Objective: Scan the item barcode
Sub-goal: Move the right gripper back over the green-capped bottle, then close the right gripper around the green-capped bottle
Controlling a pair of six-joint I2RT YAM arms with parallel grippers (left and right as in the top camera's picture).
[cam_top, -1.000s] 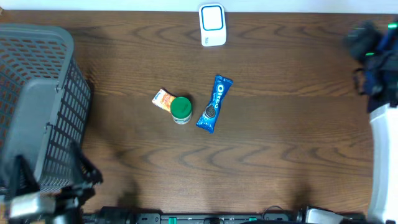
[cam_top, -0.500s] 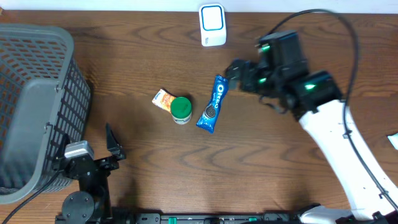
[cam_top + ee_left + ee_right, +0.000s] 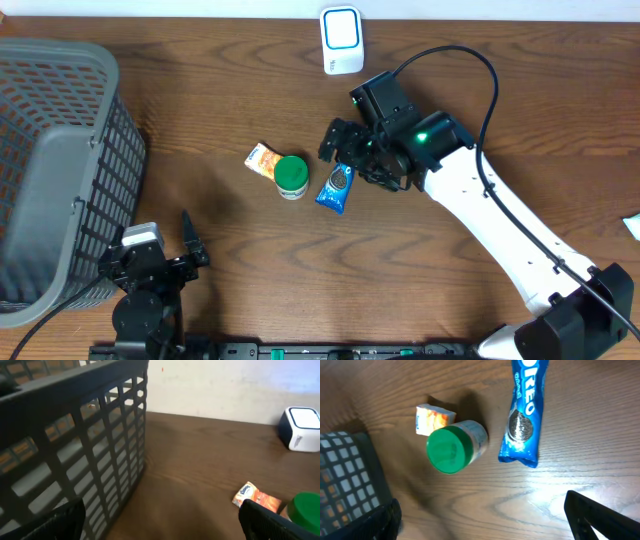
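A blue Oreo packet [image 3: 336, 189] [image 3: 524, 425] lies mid-table, its upper end hidden in the overhead view under my right gripper [image 3: 346, 153]. That gripper hangs open above the table, and in its wrist view [image 3: 485, 527] nothing is between the fingers. Left of the packet stand a green-lidded jar [image 3: 292, 175] [image 3: 450, 450] and a small orange packet [image 3: 263, 159] [image 3: 434, 419]. The white and blue scanner [image 3: 341, 41] [image 3: 301, 428] sits at the far edge. My left gripper [image 3: 158, 252] [image 3: 162, 529] is open and empty at the near left, beside the basket.
A large grey mesh basket [image 3: 58, 170] [image 3: 75, 435] fills the left side of the table, and its corner shows in the right wrist view [image 3: 342, 477]. The right arm's white link [image 3: 500, 225] and black cable cross the right half of the table.
My right arm has swung in from the far right edge to hang over the Oreo packet. The left arm has shifted a little at the near left. Both grippers stayed open.
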